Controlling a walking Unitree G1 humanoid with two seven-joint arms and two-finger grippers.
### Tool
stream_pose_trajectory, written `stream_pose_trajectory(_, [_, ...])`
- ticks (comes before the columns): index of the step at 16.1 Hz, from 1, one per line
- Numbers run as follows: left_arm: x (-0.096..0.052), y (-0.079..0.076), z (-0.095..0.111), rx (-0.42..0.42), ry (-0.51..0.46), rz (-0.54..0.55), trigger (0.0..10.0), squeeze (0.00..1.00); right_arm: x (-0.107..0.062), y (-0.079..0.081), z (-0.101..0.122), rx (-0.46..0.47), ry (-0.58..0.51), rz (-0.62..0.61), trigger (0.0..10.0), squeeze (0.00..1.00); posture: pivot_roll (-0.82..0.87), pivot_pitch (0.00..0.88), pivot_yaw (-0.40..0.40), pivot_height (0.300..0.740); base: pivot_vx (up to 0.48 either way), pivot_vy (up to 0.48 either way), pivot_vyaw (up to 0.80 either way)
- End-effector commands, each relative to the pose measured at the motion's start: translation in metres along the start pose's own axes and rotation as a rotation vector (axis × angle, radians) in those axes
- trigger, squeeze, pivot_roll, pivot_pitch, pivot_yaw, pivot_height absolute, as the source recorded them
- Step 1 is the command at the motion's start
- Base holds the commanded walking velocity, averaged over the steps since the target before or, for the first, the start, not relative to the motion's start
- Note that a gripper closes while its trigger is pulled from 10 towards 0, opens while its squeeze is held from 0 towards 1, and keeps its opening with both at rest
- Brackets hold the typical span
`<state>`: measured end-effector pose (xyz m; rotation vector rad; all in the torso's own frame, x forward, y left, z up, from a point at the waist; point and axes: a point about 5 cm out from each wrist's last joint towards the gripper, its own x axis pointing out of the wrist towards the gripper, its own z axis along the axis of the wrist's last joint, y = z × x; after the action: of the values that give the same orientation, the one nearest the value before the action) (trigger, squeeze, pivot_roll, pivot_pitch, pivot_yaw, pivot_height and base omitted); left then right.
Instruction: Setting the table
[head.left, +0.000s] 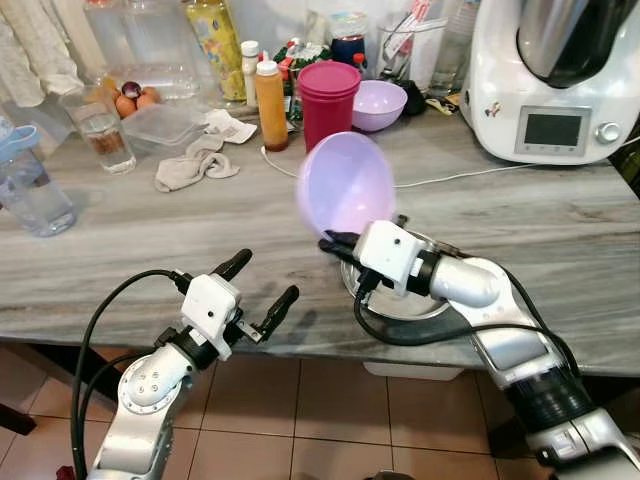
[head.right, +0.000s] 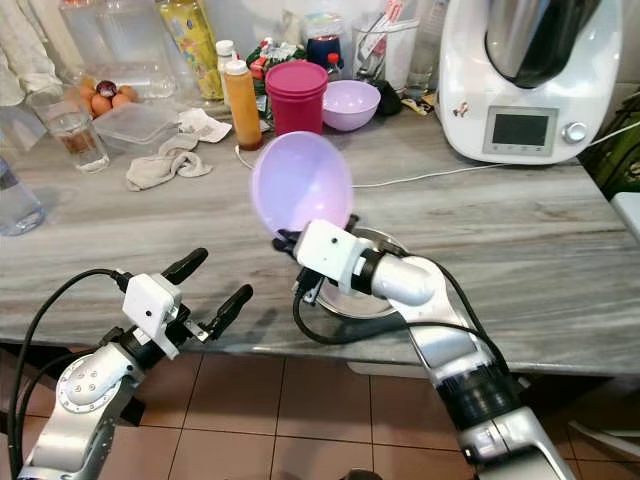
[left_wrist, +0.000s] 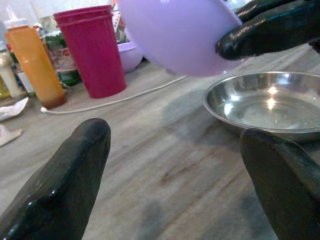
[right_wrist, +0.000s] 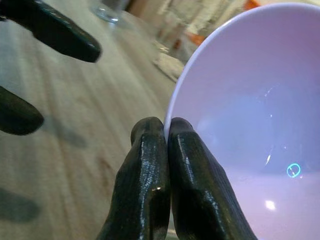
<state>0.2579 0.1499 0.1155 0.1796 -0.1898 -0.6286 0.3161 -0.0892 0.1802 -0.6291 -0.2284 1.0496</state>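
Bright, even light; the lifted bowl (head.left: 346, 184) is motion-blurred, glints dot the steel dish (left_wrist: 265, 107), wrist-view fingers look soft.

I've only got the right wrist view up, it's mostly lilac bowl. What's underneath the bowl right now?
Observer: A steel bowl sits on the counter right below it, near the front edge. The right gripper pinches the lilac bowl by its rim, tilted up on edge.
Operator: Is the left arm holding anything?
Observer: No. The left gripper hovers at the counter's front edge, jaws open, nothing between them.
Operator: Any other bowl like mine on the counter?
Observer: Yes, a second lilac bowl stands at the back, beside a magenta cup stack.
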Motion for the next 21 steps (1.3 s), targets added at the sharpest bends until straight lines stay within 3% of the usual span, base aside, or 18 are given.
stream_pose_trajectory(1, [-0.002, -0.003, 0.004, 0.037, -0.011, -0.034, 10.0, 0.0, 0.004, 0.0, 0.001, 0.02, -0.006, 0.069, 10.0, 0.0, -0.22, 0.113, 0.04, 0.74, 0.0, 0.0, 0.0])
stream_pose_trajectory(6, [-0.005, -0.004, 0.003, 0.036, -0.01, -0.058, 10.0, 0.0, 0.004, 0.012, -0.007, 0.075, 0.018, 0.231, 10.0, 0.0, -0.2, 0.119, 0.048, 0.74, 0.0, 0.0, 0.0])
stream_pose_trajectory(20, [-0.006, -0.009, 0.002, 0.031, 0.0, -0.127, 10.0, 0.0, 0.001, 0.023, -0.022, 0.066, 0.042, 0.312, 10.0, 0.0, -0.21, 0.112, 0.053, 0.74, 0.0, 0.0, 0.0])
stream_pose_trajectory(21, [-0.006, -0.01, 0.001, 0.031, 0.004, -0.132, 10.0, 0.0, 0.0, 0.023, -0.024, 0.066, 0.047, 0.314, 10.0, 0.18, -0.21, 0.112, 0.054, 0.74, 0.0, 0.0, 0.0])
